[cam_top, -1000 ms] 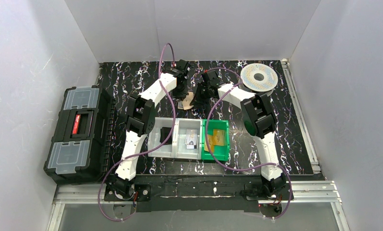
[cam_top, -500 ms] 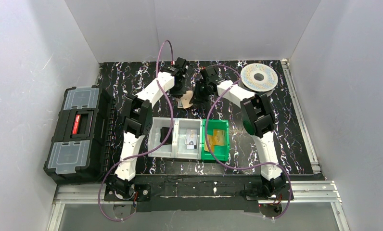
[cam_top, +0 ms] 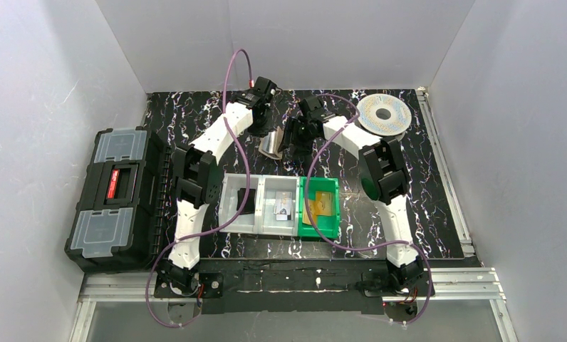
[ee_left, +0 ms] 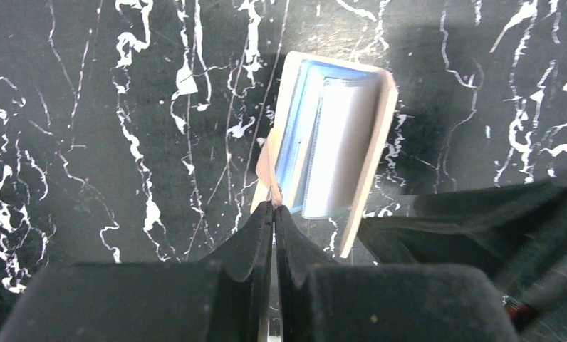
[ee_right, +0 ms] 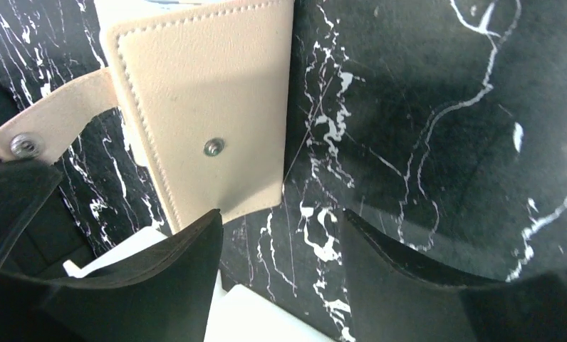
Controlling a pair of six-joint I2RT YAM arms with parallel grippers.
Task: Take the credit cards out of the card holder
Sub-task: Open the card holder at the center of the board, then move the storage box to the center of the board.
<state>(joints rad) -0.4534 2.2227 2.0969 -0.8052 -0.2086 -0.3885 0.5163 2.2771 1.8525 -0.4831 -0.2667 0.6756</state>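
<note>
Toward the table's (cam_top: 437,178) far edge, the stitched tan card holder (ee_left: 372,153) is pinched by its snap strap (ee_right: 56,121) in the closed left gripper (ee_left: 273,214); glossy pale-blue credit cards (ee_left: 330,149) sit inside; right gripper (ee_right: 281,217) spread open, empty, just beside.

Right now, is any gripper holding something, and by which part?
The left gripper is shut on the card holder, pinching a thin tan flap at its edge. The right gripper is open and holds nothing.
</note>
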